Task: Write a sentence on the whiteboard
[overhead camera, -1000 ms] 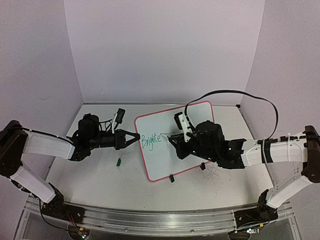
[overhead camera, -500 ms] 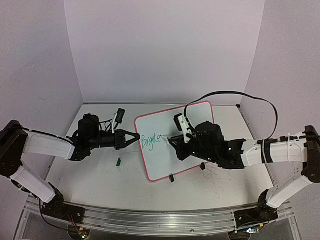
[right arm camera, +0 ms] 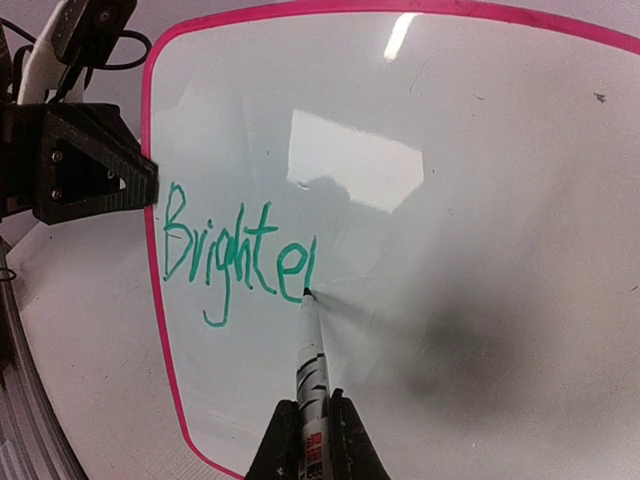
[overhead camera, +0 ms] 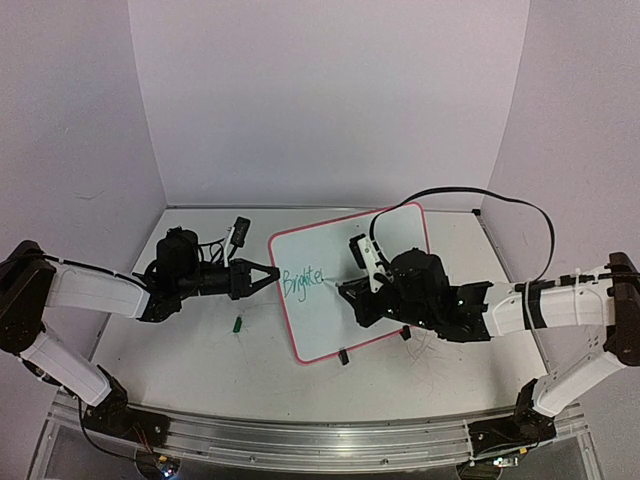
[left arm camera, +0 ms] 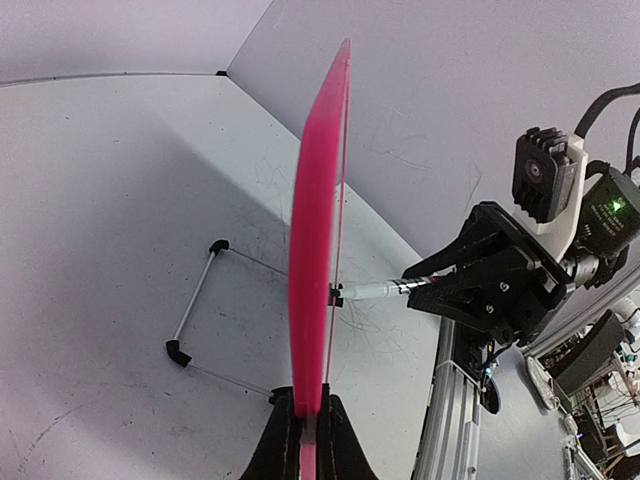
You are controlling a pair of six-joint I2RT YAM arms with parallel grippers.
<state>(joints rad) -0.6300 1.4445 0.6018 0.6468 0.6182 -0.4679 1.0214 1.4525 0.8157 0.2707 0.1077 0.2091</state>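
The whiteboard [overhead camera: 350, 285] with its pink frame stands tilted mid-table; it shows edge-on in the left wrist view [left arm camera: 318, 230] and face-on in the right wrist view [right arm camera: 450, 200]. My left gripper [overhead camera: 272, 273] is shut on the board's left edge [left arm camera: 308, 425]. My right gripper [overhead camera: 342, 288] is shut on a marker [right arm camera: 312, 370] whose tip touches the board. The sentence [right arm camera: 235, 250] reads "Brighte" plus one upright stroke in green, near the left edge; it also shows in the top view [overhead camera: 303, 280].
A small green marker cap [overhead camera: 238, 323] lies on the table left of the board. The board's wire foot [left arm camera: 195, 310] with black tips rests on the table behind it. Purple walls enclose the back and sides. A metal rail [overhead camera: 300, 440] runs along the near edge.
The marker tip has moved slightly right and down, adding an upright stroke after "Brighte". The right arm shifted a little toward the near edge. The left arm has not moved.
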